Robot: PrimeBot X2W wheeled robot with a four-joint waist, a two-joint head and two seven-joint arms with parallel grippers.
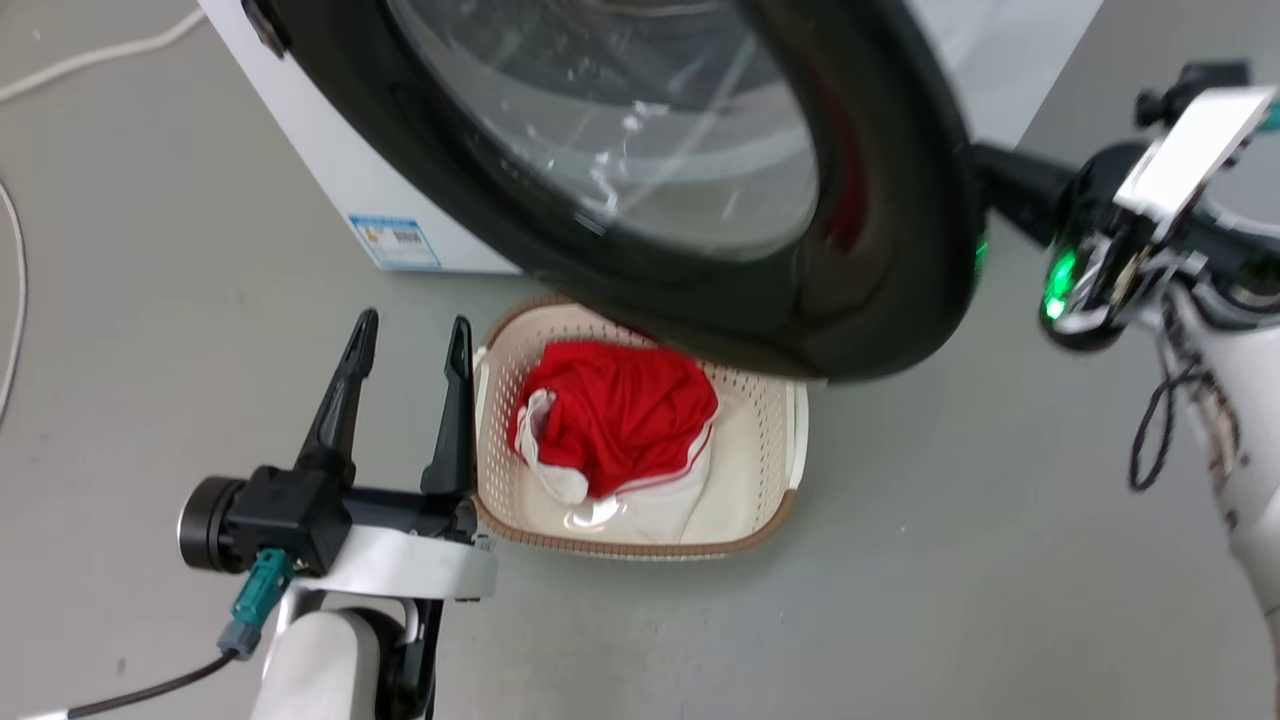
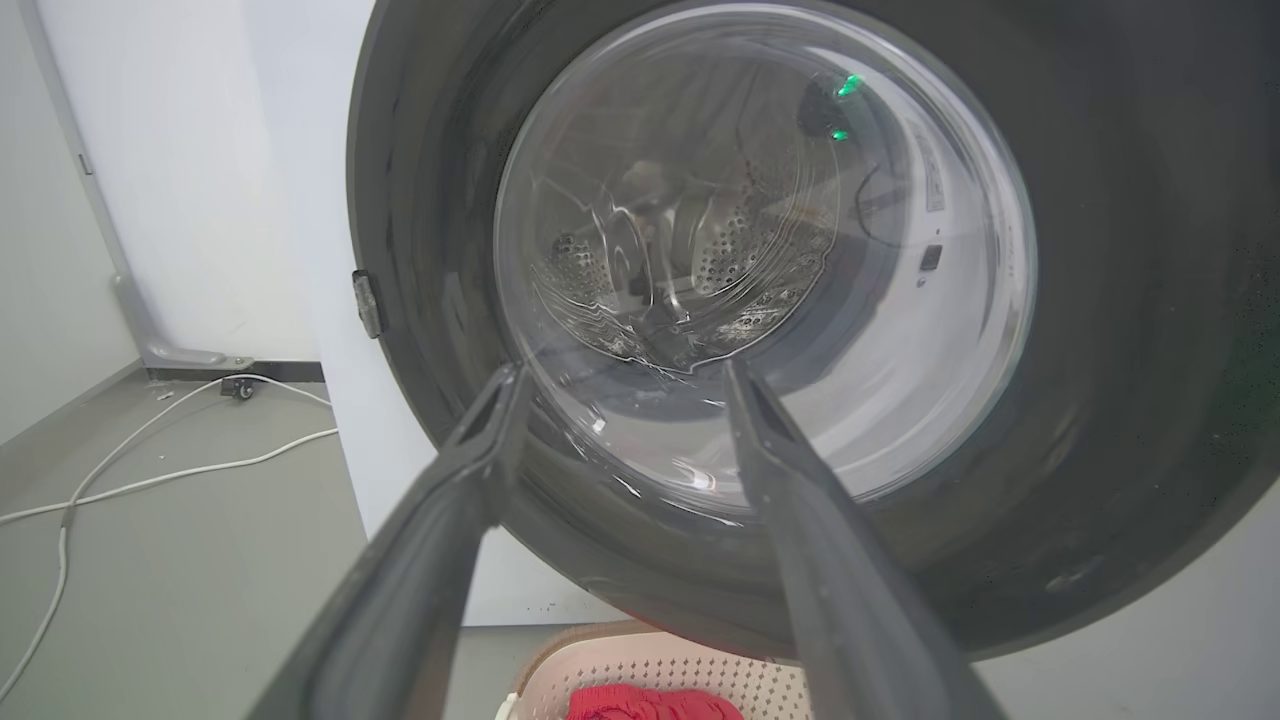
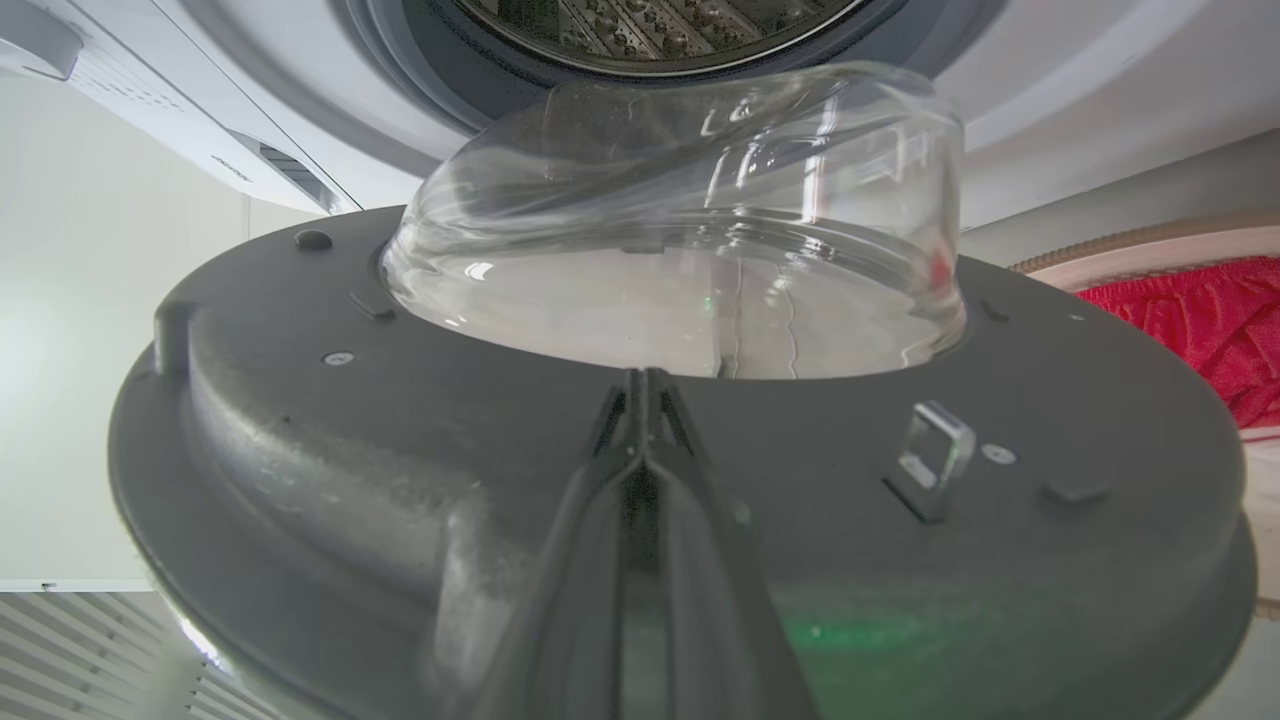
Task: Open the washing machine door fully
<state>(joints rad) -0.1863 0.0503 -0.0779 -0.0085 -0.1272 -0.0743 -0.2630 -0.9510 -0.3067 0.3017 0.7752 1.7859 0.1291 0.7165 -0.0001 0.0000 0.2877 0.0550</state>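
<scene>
The grey floor before me bears the white washing machine, a beige perforated laundry basket set just in front of it with a red garment heaped inside, and white cables trailing loose across the bare surface on my left.
</scene>
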